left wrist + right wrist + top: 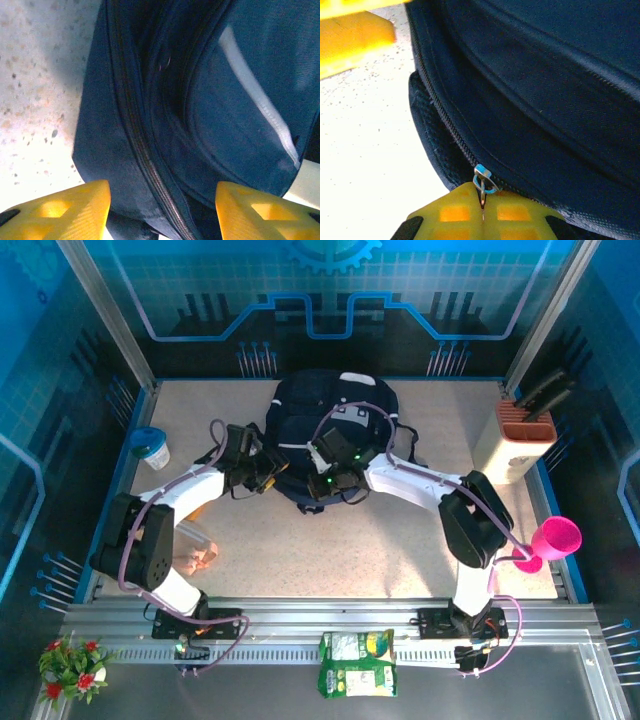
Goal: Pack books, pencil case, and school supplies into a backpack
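Observation:
The navy backpack (335,415) lies flat at the middle back of the table. My left gripper (262,472) is at its left edge. In the left wrist view its yellow fingers (65,210) stand apart, open, with the backpack's zipper seam (145,165) running between them, untouched. My right gripper (482,207) is at the backpack's near edge, shut on the small metal zipper pull (482,179). The left gripper's yellow finger (350,30) shows at the top left of the right wrist view. The books, pencil case and school supplies are out of view.
A blue-lidded cup (152,448) stands at the left edge. At the back right is a white holder (520,435) with dark handles. A pink cup (553,540) sits at the right. A green packet (357,662) and red flowers (72,665) lie on the front rail.

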